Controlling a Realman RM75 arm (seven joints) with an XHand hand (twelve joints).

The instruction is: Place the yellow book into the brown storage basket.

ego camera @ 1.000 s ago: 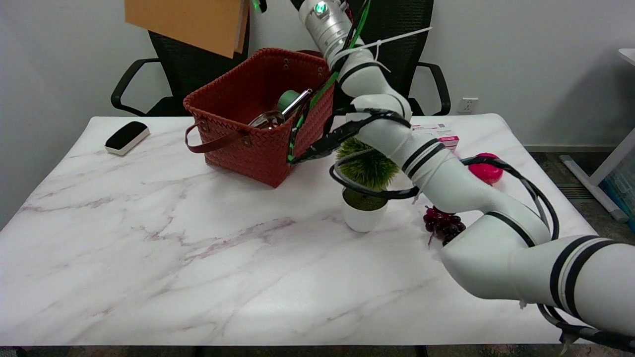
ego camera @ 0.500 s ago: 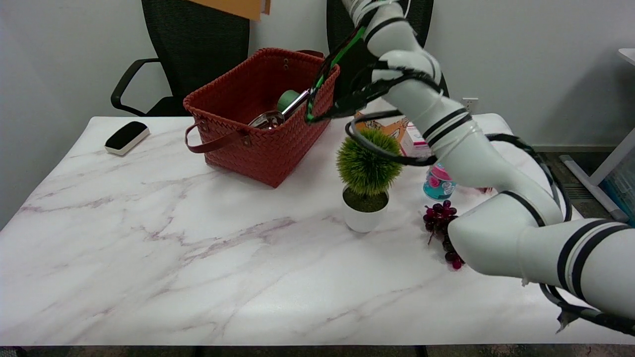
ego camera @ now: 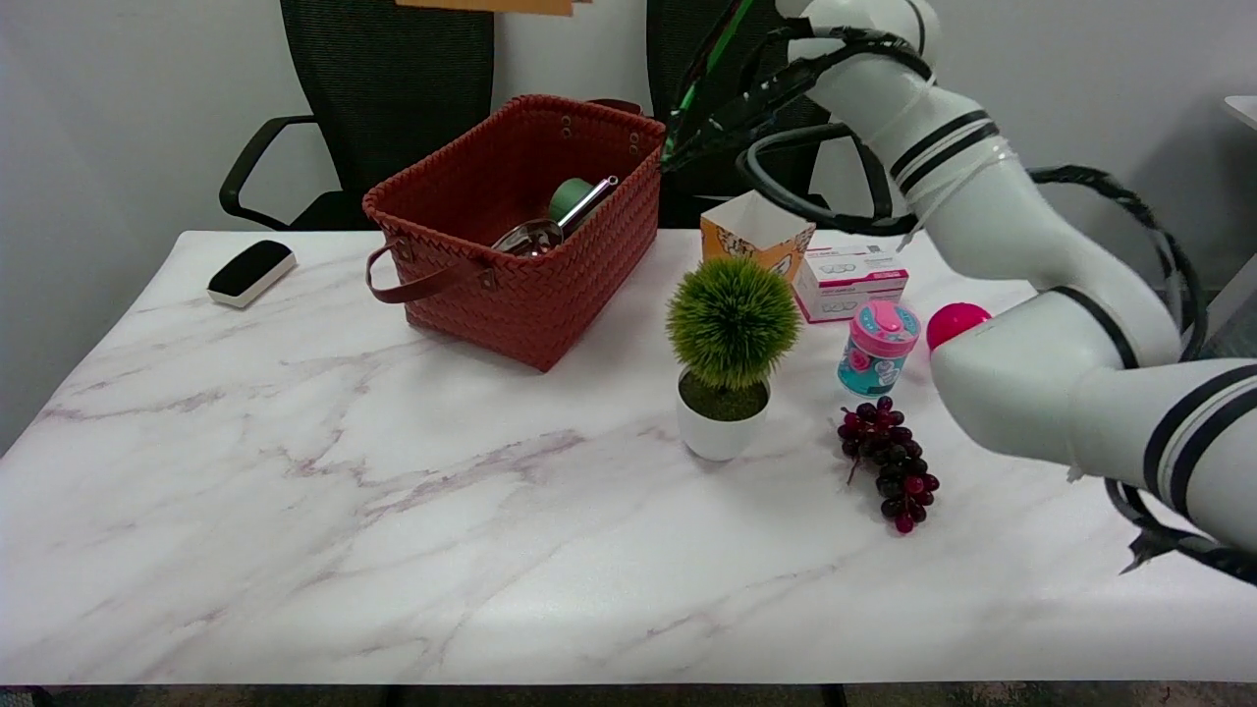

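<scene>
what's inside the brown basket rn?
Brown storage basket holds a shiny metal utensil and a green round item. Its near wall hides the floor. No yellow book inside.

Table: my white marble-patterned table carried everything.
Far left: a black-and-white eraser lay near the far left corner.
Far centre: the brown storage basket stood on the top, one handle hanging on its near-left side.
Centre right: a small potted plant in a white pot stood nearer to me than the basket.
Behind the plant: an orange paper box and a white-and-pink carton sat side by side.
Right: a teal cup with pink lid, a pink ball partly behind my arm, and dark grapes nearest me.
</scene>
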